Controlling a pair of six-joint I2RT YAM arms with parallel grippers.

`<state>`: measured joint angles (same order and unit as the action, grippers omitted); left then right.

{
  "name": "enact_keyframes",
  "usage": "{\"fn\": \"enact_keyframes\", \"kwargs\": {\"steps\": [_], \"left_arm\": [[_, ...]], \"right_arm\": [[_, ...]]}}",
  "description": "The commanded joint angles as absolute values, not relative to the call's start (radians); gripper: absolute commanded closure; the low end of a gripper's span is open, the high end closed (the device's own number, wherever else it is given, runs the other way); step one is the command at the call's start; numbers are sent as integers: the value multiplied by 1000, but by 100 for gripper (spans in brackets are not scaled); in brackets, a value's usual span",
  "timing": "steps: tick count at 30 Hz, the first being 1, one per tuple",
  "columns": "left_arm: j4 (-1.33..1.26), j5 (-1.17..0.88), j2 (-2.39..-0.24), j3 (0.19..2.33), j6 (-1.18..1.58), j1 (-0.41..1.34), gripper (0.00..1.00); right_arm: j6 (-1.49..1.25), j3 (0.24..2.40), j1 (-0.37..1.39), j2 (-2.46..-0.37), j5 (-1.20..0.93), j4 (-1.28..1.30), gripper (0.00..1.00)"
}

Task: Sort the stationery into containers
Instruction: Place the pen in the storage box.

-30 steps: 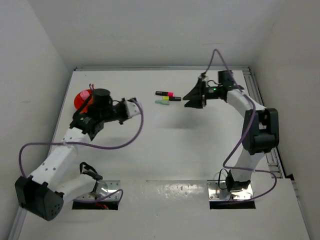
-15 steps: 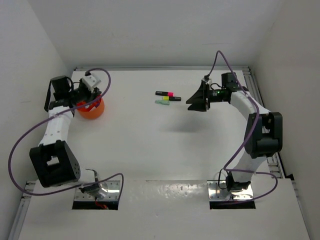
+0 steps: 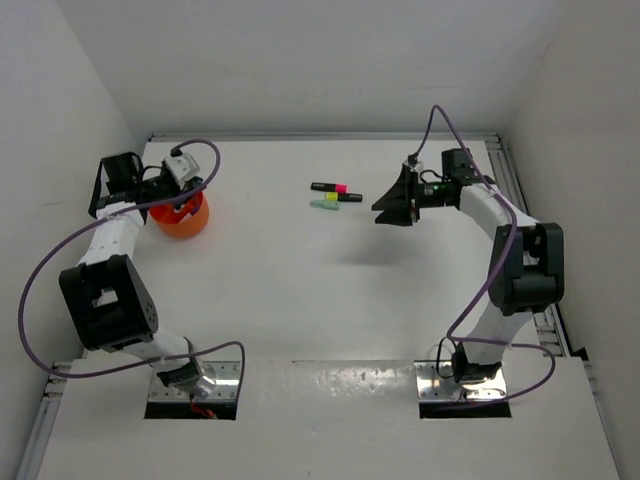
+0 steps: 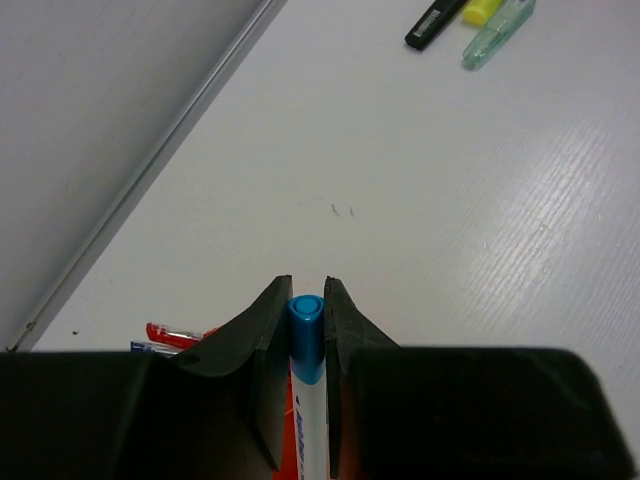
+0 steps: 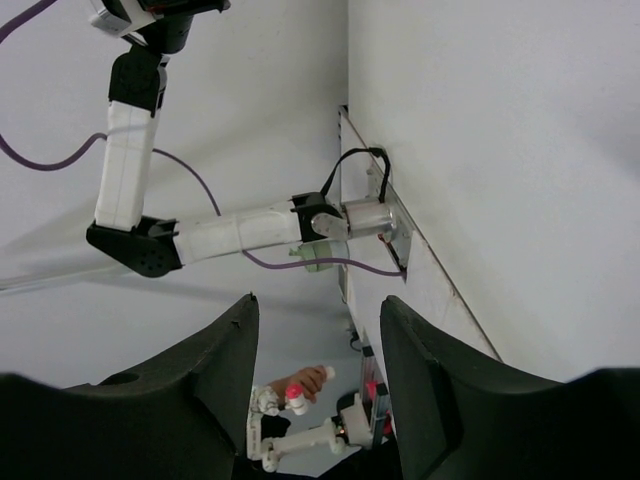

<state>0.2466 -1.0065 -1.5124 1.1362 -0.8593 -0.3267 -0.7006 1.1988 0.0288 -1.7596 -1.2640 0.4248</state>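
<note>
Here, one white pen (image 4: 307, 345) with a blue cap, pinched between the left gripper's (image 4: 307, 290) fingers above the single orange bowl (image 3: 190, 224), near one red pen (image 4: 175, 333). Across the table (image 3: 300, 290), three highlighters (pink-tipped black (image 3: 328, 187), yellow-tipped black (image 3: 347, 197), pale green (image 3: 323, 204)) just beside the right gripper (image 3: 381, 208), spread and empty.

Your white table (image 3: 320, 290) carries: one orange bowl (image 3: 190, 225) (far left); far centre, lying close together, black-and-pink highlighter (image 3: 328, 187), black-and-yellow highlighter (image 3: 345, 197), green highlighter (image 3: 323, 205).
</note>
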Motion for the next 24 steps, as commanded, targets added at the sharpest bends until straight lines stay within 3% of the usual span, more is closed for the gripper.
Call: {"fn": "enact_keyframes", "kwargs": {"steps": [1,24], "left_arm": [[219,-1071,-1534,1161,-910,-316,100],[74,-1035,-1695,1180,-891,-258,100]], "right_arm": [[-703,1206,29,-1772,-1279,391,49],[-683,1209,23,-1815,-1272,408,50]]}}
